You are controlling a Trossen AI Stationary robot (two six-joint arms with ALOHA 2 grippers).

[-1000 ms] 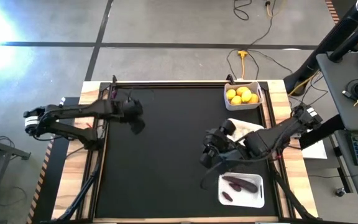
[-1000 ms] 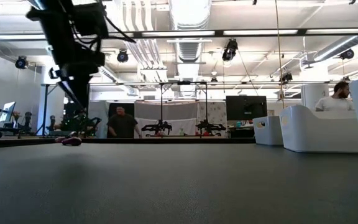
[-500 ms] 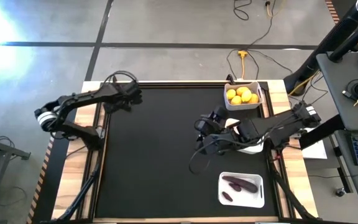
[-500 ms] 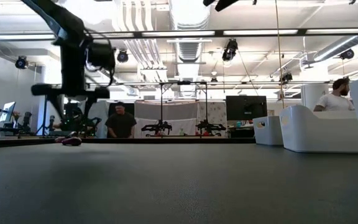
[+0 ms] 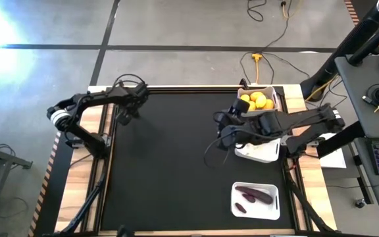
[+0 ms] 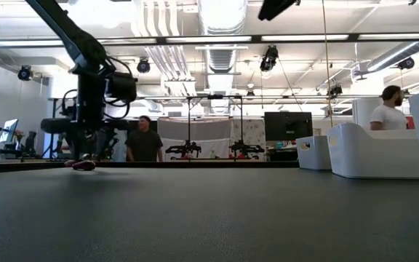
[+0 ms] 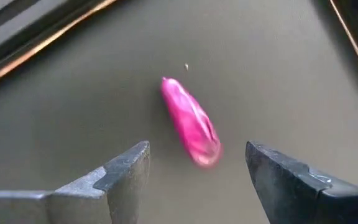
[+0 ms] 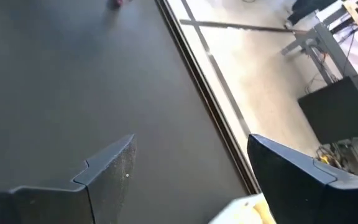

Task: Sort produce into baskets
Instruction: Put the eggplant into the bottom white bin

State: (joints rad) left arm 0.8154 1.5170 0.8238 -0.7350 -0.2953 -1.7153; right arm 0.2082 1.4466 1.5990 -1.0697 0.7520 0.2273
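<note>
Black matting covers the wood-edged worktop (image 5: 176,164), which stands on a grey concrete floor crossed by dark lines. Beyond it, the low view looks into a large workshop with ceiling ducts and strip lights, where two people stand in the distance.

Three white shallow rectangular plastic baskets sit along the worktop's right side. At the far right corner, the first basket (image 5: 274,99) holds round yellow-orange lemons (image 5: 256,101). At the near right, another basket (image 5: 273,203) holds dark purple elongated eggplants (image 5: 254,195), with a smaller purple bit beside them. Between these two lies the third basket (image 5: 260,151), partly covered by the right arm, with much of its empty white inside in view.

One small pink-purple elongated piece of produce (image 7: 191,122) lies loose on the black mat near the far left corner of the worktop. The left tool (image 5: 125,116) hangs directly above it, its two dark fingers (image 7: 124,177) spread wide with the piece showing between them, not touched. In the low view the same piece (image 6: 83,165) rests on the mat under that arm.

The right tool (image 5: 223,133) hovers over open mat just left of the middle basket and the lemon basket, its fingers (image 8: 110,168) apart and empty.
</note>
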